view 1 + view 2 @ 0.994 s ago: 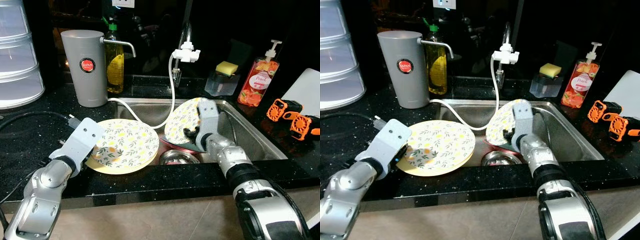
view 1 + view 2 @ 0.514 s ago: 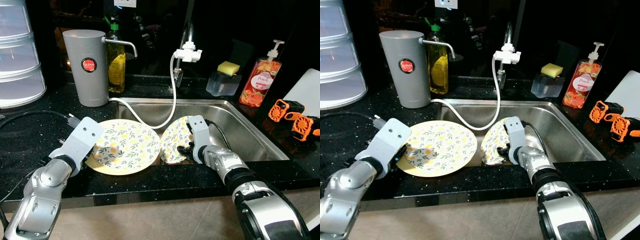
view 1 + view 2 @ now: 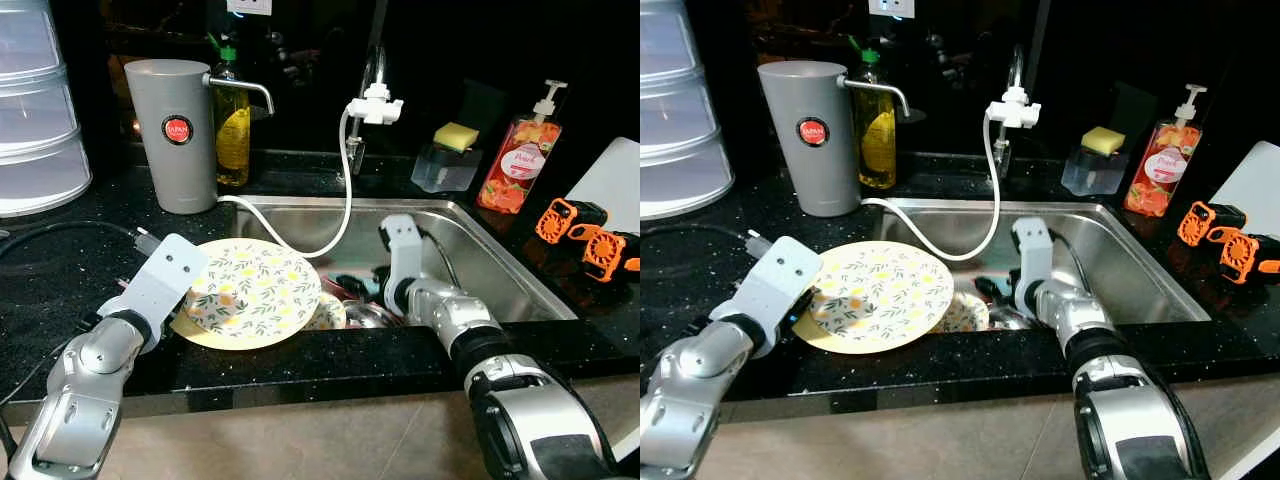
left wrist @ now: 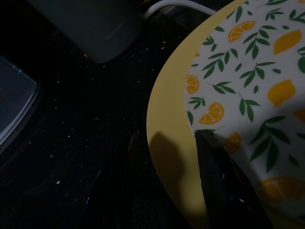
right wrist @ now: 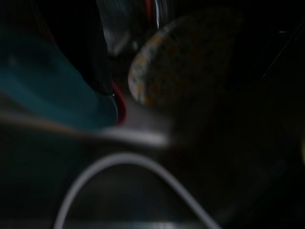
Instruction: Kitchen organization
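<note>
Left tool (image 3: 205, 300) on lemon plate (image 3: 262, 290) (countertop)

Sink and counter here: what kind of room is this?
A home kitchen, most likely: a steel sink with a faucet, a soap bottle and sponge behind it, and a lemon-print plate on the counter.

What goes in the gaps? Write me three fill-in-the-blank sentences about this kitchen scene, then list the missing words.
1. The left gripper is open at the rim of the large ____-patterned plate.
2. The right gripper reaches down into the ____.
3. The yellow sponge sits next to a pump bottle labelled ____.

Missing words: lemon; sink; Peach
</note>
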You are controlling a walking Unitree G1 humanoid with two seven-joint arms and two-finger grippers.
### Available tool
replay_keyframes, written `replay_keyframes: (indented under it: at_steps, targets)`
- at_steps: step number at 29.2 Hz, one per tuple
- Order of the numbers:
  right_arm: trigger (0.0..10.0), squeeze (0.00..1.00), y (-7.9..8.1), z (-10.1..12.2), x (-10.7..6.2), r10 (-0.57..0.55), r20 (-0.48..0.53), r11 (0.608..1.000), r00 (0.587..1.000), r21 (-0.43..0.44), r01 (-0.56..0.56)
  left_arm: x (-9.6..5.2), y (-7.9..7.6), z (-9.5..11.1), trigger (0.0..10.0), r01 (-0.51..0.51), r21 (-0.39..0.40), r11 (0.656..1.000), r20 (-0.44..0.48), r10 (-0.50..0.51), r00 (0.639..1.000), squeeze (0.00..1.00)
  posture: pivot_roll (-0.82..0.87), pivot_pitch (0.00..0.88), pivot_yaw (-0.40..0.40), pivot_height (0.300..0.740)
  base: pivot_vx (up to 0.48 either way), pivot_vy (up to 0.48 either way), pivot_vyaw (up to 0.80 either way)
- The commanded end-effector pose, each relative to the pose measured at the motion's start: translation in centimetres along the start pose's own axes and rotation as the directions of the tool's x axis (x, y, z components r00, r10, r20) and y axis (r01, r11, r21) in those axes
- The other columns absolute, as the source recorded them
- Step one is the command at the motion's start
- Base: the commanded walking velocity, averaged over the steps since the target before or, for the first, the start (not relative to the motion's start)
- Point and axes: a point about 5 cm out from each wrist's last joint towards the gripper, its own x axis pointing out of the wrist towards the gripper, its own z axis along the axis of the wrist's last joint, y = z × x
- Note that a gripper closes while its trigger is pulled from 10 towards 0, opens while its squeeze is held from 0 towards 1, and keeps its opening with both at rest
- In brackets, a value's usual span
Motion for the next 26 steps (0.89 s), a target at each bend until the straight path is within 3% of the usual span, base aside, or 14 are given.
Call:
replay_keyframes:
  at_steps: [1, 6, 8, 10, 14, 15, 19, 22, 26]
  targets:
    - [10.0, 0.0, 0.1, 1.3, -0.3, 0.042, 0.067, 0.996, 0.997, 0.077, -0.048, 0.1, -0.3, -0.9, 10.0, 0.023, -0.003, 1.0, -0.047, -0.023, 0.999, 0.0, 0.19, 0.067, -0.123, 0.74, 0.0, 0.0, 0.0]
    - [10.0, 0.0, 0.6, 1.8, -0.5, 0.127, 0.082, 0.981, 0.989, 0.136, -0.137, 0.1, -0.3, -0.9, 10.0, 0.023, -0.003, 1.0, -0.046, -0.023, 0.999, 0.0, 0.19, 0.059, -0.12, 0.74, 0.0, 0.0, 0.0]
    - [10.0, 0.0, 1.0, 1.2, -0.5, 0.167, 0.05, 0.98, 0.985, 0.096, -0.171, 0.1, -0.3, -0.8, 10.0, 0.022, -0.002, 1.0, -0.044, -0.022, 0.999, 0.0, 0.19, 0.059, -0.12, 0.74, 0.0, 0.0, 0.0]
    - [10.0, 0.0, 1.7, -0.9, -0.7, 0.252, -0.047, 0.968, 0.967, 0.034, -0.25, 0.1, -0.2, -0.8, 10.0, 0.02, -0.003, 1.0, -0.042, -0.02, 0.999, 0.0, 0.19, 0.059, -0.12, 0.74, 0.0, 0.0, 0.0]
    - [10.0, 0.0, 1.9, -1.5, -0.9, 0.278, -0.074, 0.961, 0.958, 0.025, -0.277, 0.1, -0.2, -0.9, 10.0, 0.02, -0.004, 1.0, -0.043, -0.02, 0.999, 0.0, 0.19, 0.054, -0.122, 0.74, 0.0, 0.0, 0.0]
    - [10.0, 0.0, 2.0, -2.0, -1.2, 0.33, -0.088, 0.944, 0.94, 0.064, -0.325, 0.2, -0.3, -0.9, 10.0, 0.02, -0.004, 1.0, -0.043, -0.02, 0.999, 0.0, 0.19, 0.053, -0.123, 0.74, 0.0, 0.0, 0.0]
    - [10.0, 0.0, 2.0, -4.0, -1.5, 0.337, -0.15, 0.937, 0.93, 0.148, -0.316, 0.2, -0.4, -0.9, 10.0, 0.02, -0.006, 1.0, -0.043, -0.021, 0.999, 0.0, 0.19, 0.053, -0.123, 0.74, 0.0, 0.0, 0.0]
    - [10.0, 0.0, 2.2, -4.1, -1.6, 0.349, -0.146, 0.929, 0.926, 0.183, -0.321, 0.2, -0.4, -0.9, 10.0, 0.02, -0.007, 1.0, -0.042, -0.02, 0.999, 0.0, 0.19, 0.053, -0.123, 0.74, 0.0, 0.0, 0.0]
    - [10.0, 0.0, 2.1, -4.1, -1.6, 0.328, -0.144, 0.939, 0.934, 0.162, -0.304, 0.2, -0.4, -0.8, 10.0, 0.02, -0.007, 1.0, -0.039, -0.02, 0.999, 0.0, 0.19, 0.054, -0.124, 0.74, 0.0, 0.0, 0.0]
